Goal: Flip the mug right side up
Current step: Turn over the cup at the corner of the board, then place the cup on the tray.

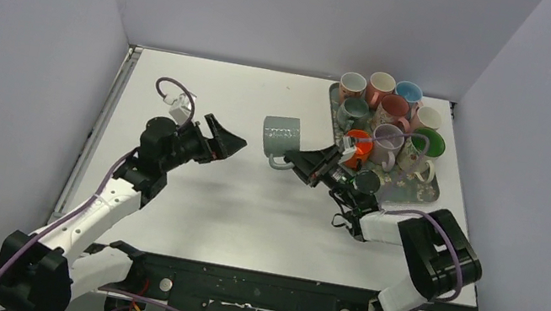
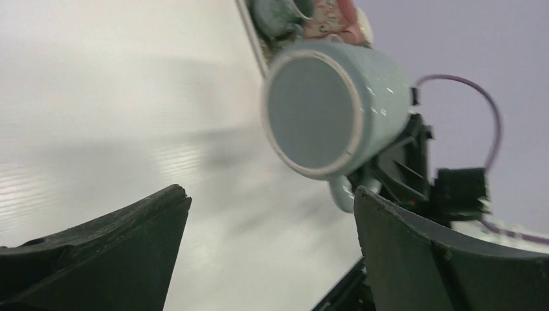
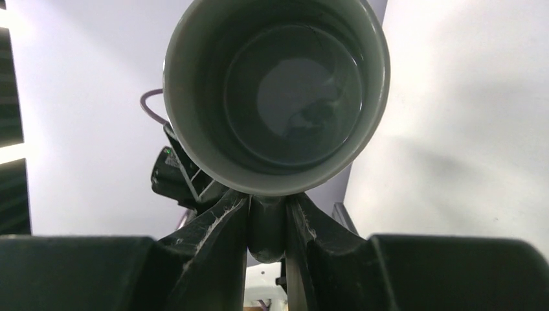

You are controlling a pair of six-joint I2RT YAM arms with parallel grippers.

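The right jaws are clamped on the handle of the grey mug [image 3: 275, 97] - in the right wrist view the handle sits pinched between the two fingers [image 3: 220, 240] at the bottom centre of the frame, and the mug's open mouth faces the camera. The mug is held on its side, neither upright nor upside down. In the top view it sits just above the middle of the frame [image 1: 280, 138], with its handle at its lower edge. In the left wrist view its flat base [image 2: 311, 113] fills the upper centre.

The left jaws stand wide open and hold nothing - their two dark fingers [image 2: 123, 253] frame the lower corners of the left wrist view. In the top view they point towards the mug from its left, near it but apart.

Further out, a patterned tray [image 1: 419, 196] in the upper right of the white desk [image 1: 229, 207] carries a crowd of coloured mugs [image 1: 387, 111].
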